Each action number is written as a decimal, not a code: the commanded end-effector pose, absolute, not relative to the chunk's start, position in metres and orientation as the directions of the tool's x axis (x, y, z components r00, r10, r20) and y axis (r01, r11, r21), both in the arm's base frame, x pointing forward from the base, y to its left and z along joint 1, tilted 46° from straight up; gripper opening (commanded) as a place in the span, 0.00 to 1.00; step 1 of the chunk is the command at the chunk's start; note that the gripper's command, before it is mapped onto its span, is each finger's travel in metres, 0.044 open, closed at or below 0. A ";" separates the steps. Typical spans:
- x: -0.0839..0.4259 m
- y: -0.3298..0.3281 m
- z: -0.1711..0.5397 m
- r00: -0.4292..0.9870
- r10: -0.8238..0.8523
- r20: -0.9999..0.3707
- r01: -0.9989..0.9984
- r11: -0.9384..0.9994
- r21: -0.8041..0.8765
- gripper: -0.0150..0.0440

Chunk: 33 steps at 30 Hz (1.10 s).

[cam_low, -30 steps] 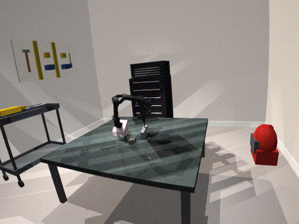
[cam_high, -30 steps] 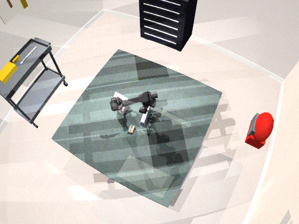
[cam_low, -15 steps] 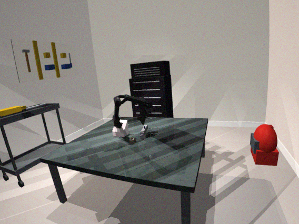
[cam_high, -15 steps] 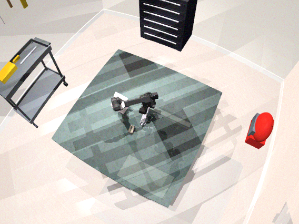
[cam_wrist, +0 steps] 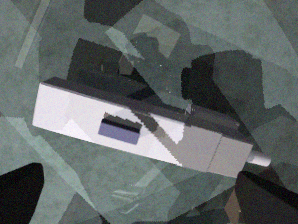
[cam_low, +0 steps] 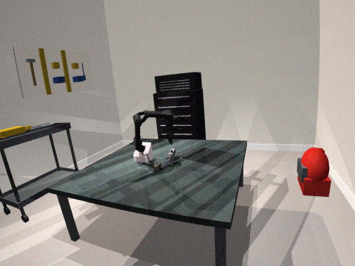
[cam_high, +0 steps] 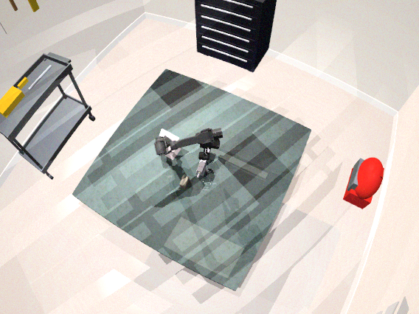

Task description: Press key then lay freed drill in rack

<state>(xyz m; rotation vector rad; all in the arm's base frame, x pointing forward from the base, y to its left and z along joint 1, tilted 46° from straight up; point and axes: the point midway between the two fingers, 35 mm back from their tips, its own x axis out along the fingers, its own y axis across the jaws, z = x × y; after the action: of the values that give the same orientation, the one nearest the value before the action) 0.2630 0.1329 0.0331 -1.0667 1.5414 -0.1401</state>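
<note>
Jaws: released, empty, above the bench [cam_high: 136, 206] [cam_low: 140, 190]. Pale cylindrical rod [cam_wrist: 261, 159], presumably the drill: protruding from long white box [cam_high: 201, 169] [cam_low: 170, 157] [cam_wrist: 70, 112]. Step, judged: extraction; next, align jaws across rod, grip, draw endwise.

Tool cart [cam_high: 35, 110] [cam_low: 35, 132] cut off leftward.

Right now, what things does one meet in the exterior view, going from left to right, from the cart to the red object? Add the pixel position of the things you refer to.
Cart [cam_low: 40, 133], white base block [cam_low: 142, 158], small tan block [cam_low: 157, 167], red object [cam_low: 315, 165].
</note>
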 end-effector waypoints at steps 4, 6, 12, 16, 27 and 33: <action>0.291 0.087 0.046 0.136 -0.656 -0.742 -0.834 0.328 -0.443 1.00; 0.297 0.073 0.050 0.143 -0.654 -0.743 -0.897 0.232 -0.376 1.00; 0.311 0.027 0.063 0.159 -0.662 -0.732 -0.986 -0.076 -0.146 1.00; 0.310 -0.008 0.065 0.133 -0.691 -0.711 -0.972 -0.229 0.042 1.00; 0.308 -0.028 0.065 0.110 -0.709 -0.697 -0.943 -0.296 0.153 1.00; 0.308 -0.028 0.065 0.110 -0.709 -0.697 -0.943 -0.296 0.153 1.00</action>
<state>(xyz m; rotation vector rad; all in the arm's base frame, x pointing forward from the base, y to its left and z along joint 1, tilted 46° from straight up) 0.3079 -0.0269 0.0642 -2.0452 1.6213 0.9823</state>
